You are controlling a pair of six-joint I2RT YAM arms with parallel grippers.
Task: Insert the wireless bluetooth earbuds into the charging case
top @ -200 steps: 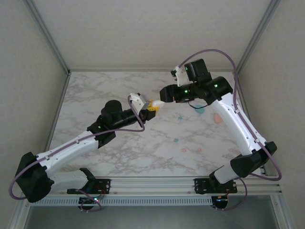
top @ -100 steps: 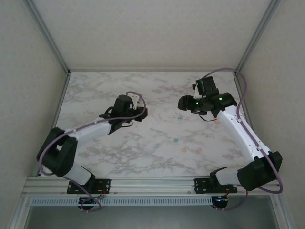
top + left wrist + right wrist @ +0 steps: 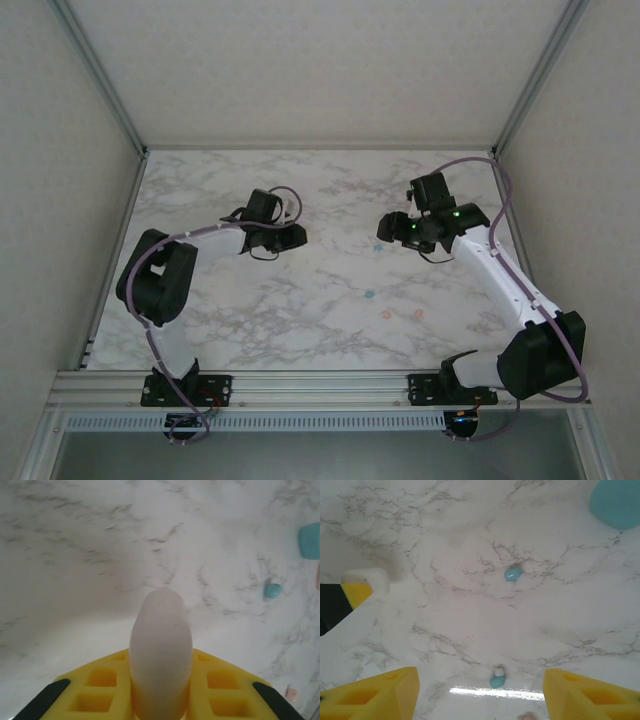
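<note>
Marble table (image 3: 200,200) from the overhead camera: I see both arms folded in over it. The left gripper (image 3: 297,237) sits left of centre and the right gripper (image 3: 389,228) right of centre, well apart. From up here I cannot tell how either pair of jaws stands. One teal earbud (image 3: 378,247) lies just beside the right gripper and a second teal earbud (image 3: 369,295) lies nearer me. A pink earbud (image 3: 386,314) and another pink earbud (image 3: 418,313) sit side by side, nearer still. All four are loose on the marble.

On the left wrist camera, the left gripper (image 3: 161,680) is clamped on a white case (image 3: 161,630), which stands up between the yellow fingers (image 3: 100,690). Beyond it to the right a teal earbud (image 3: 273,590) lies on the table. The teal case (image 3: 310,540) is cut off by the right edge above it, and a pink earbud (image 3: 291,695) shows low at that edge.

On the right wrist camera, the right gripper (image 3: 480,695) has its jaws wide apart with nothing held, its yellow fingers (image 3: 375,695) in the bottom corners. One teal earbud (image 3: 512,573) lies ahead at mid-frame. Another teal earbud (image 3: 496,678), with a white bit on top, shows on the marble in the gap between my fingers. The teal case (image 3: 620,500) fills the top right corner. At the left edge I see a yellow fingertip (image 3: 355,594) of the left gripper with the white case (image 3: 367,577) against it.
</note>
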